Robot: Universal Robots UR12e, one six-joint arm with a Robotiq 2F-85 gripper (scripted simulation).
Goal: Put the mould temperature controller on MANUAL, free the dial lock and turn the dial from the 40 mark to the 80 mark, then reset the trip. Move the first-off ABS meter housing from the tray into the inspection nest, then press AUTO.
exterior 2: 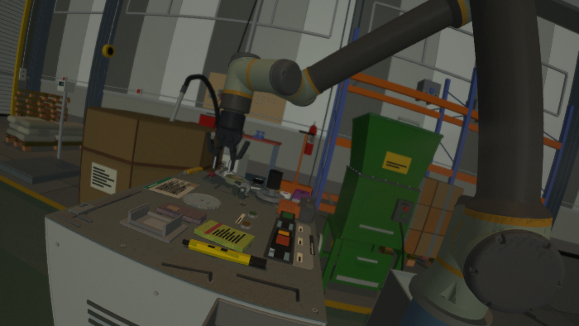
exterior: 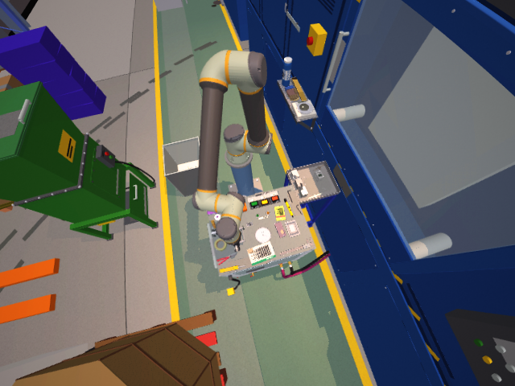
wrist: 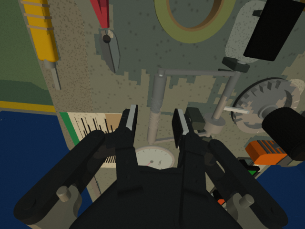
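The grey lock lever handle (wrist: 155,108) lies on the panel right under my gripper (wrist: 154,122). My gripper (exterior 2: 227,159) is open and holds nothing. The lever's linkage (wrist: 197,72) runs right to a pivot beside the toothed dial (wrist: 264,104), which has a black knurled knob (wrist: 283,132). A round gauge (wrist: 154,157) sits on the panel below my fingers. The button strip (exterior 2: 285,238) lies near the panel's right edge. The inspection nest (exterior 2: 155,219) sits on the panel's left part. The tray (exterior: 314,180) stands on a bracket beside the controller.
The panel's edge (wrist: 71,103) runs close on the left in the wrist camera. Red-handled pliers (wrist: 106,32), a yellow-handled tool (wrist: 45,40) and a tape roll (wrist: 194,19) lie beyond the lever. A cardboard box (exterior 2: 140,149) stands behind the controller. A green machine (exterior 2: 384,198) stands to its right.
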